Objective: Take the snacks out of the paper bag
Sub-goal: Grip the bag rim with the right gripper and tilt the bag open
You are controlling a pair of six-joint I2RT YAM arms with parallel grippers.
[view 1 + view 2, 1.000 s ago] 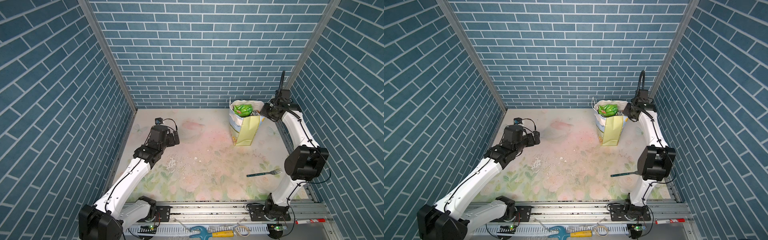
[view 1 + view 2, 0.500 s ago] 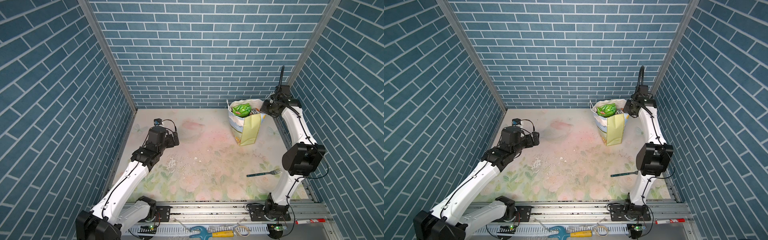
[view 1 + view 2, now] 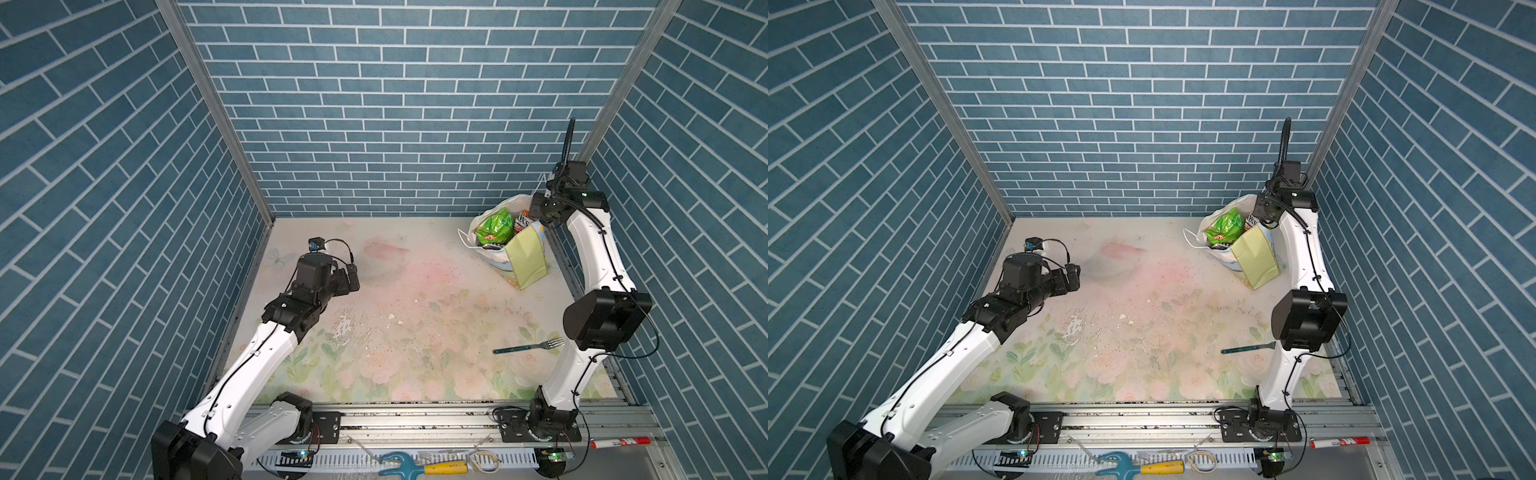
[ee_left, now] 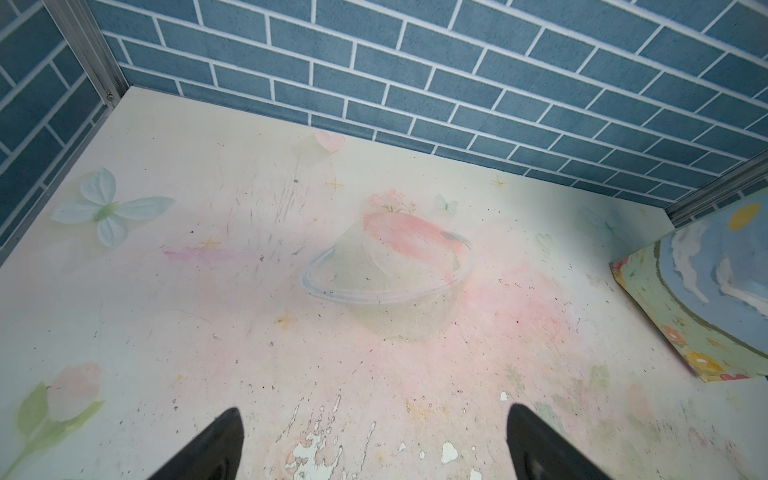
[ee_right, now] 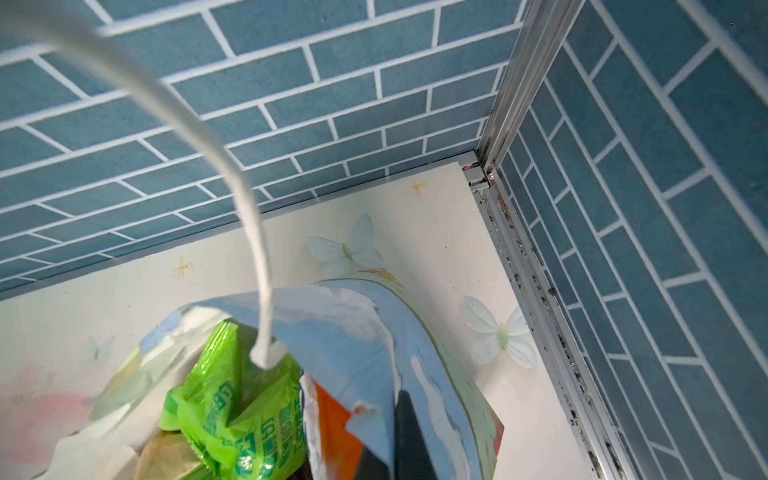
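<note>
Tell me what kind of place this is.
Probably a lab test booth, not a home: brick-print panels in metal frames wall in a flower-print table, and two robot arms are bolted to a rail.

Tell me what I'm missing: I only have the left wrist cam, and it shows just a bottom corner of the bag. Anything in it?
Observer: Yes. A green packet sticks up in the open mouth of the bag, with a second packet beside it.
Operator: What's the other arm doing?
Observer: The right claw is shut at the bag's far rim, apparently pinching the paper.
Operator: Anything loose nearby?
Observer: A fork lies flat at front right, apart from the bag.
</note>
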